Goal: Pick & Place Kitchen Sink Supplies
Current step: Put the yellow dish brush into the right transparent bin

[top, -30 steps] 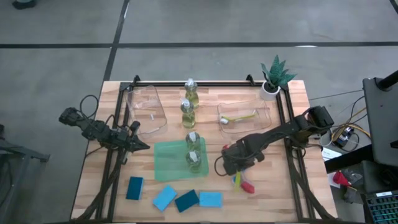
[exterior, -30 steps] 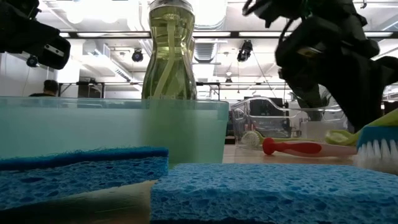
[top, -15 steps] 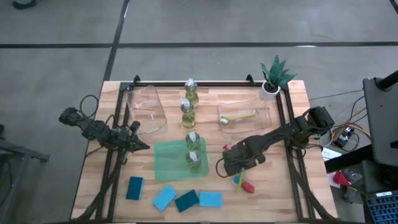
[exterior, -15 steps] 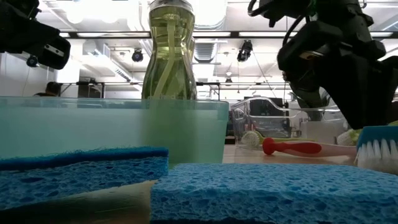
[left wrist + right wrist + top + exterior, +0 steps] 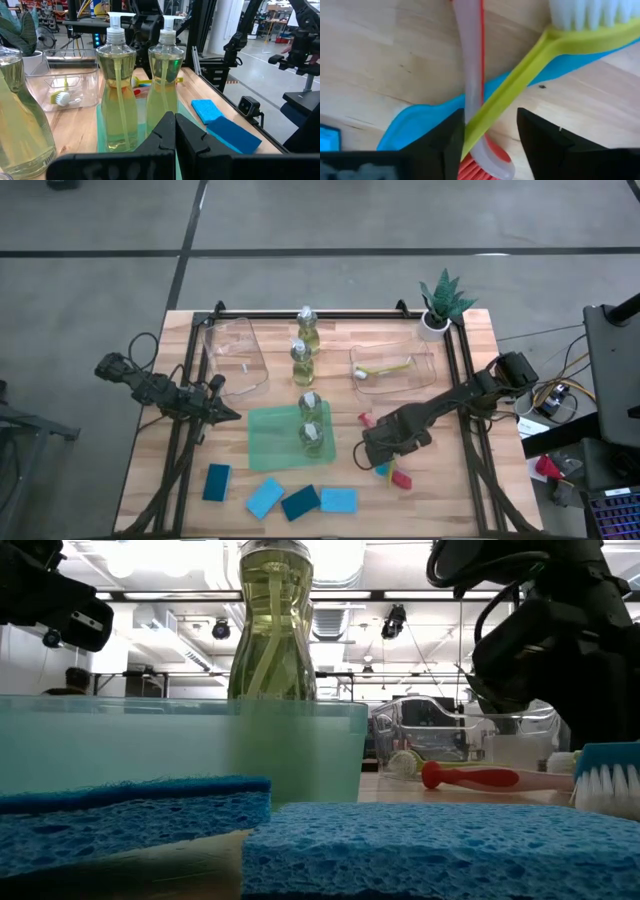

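Observation:
Three thin brushes lie crossed on the wood: a yellow-green one (image 5: 520,75), a red-and-white one (image 5: 472,75) and a blue one (image 5: 415,122) beneath them. My right gripper (image 5: 490,117) (image 5: 383,452) points down over them, open, one finger on each side of the crossed handles. Two clear bottles (image 5: 310,425) stand on the green mat (image 5: 270,442), and two more (image 5: 303,345) stand farther back. Several blue sponges (image 5: 300,501) lie along the near edge. My left gripper (image 5: 232,415) waits shut at the left. My right gripper stands over the crossed handles of the yellow-green and red-and-white brushes (image 5: 477,127) from above, its fingers pointing down. Whether a finger (image 5: 447,145) touches a handle, I cannot tell. The brushes lie flat on the table.
A clear bin (image 5: 392,367) behind the right gripper holds another yellow brush. A second clear bin (image 5: 235,358) stands at the far left. A small potted plant (image 5: 440,305) sits at the far right corner. Black rails (image 5: 462,380) run along both table sides.
My right gripper has gone down and a little toward the table's near right, coming closer over the brush pile. The red brush's far end now shows behind it. The left arm has kept still.

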`<state>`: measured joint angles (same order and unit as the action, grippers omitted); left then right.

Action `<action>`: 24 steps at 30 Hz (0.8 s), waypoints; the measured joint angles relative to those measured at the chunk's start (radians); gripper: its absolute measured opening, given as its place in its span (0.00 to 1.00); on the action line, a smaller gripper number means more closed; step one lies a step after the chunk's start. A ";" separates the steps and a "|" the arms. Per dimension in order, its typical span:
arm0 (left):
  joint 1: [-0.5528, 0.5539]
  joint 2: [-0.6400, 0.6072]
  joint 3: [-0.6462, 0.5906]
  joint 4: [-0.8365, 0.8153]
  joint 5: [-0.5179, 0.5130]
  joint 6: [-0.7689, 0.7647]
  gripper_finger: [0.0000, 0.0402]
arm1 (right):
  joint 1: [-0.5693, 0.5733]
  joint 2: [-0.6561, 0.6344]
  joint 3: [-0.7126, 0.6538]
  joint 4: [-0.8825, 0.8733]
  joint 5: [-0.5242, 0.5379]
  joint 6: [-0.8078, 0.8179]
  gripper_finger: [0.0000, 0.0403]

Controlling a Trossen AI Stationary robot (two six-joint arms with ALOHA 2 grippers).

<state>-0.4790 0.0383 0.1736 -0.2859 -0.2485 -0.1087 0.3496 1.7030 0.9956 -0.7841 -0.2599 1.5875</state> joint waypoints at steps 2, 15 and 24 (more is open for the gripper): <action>0.000 0.000 0.000 0.000 0.000 0.000 0.00 | 0.000 0.000 0.000 0.009 0.006 -0.007 0.38; 0.000 0.000 0.000 0.000 0.000 0.000 0.00 | 0.000 0.000 0.001 0.007 0.020 -0.124 0.05; 0.000 0.000 0.000 0.000 0.000 0.000 0.00 | 0.000 -0.063 0.036 -0.001 -0.056 -0.264 0.05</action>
<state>-0.4793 0.0383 0.1738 -0.2856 -0.2488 -0.1085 0.3492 1.6403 1.0312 -0.7847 -0.3159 1.3231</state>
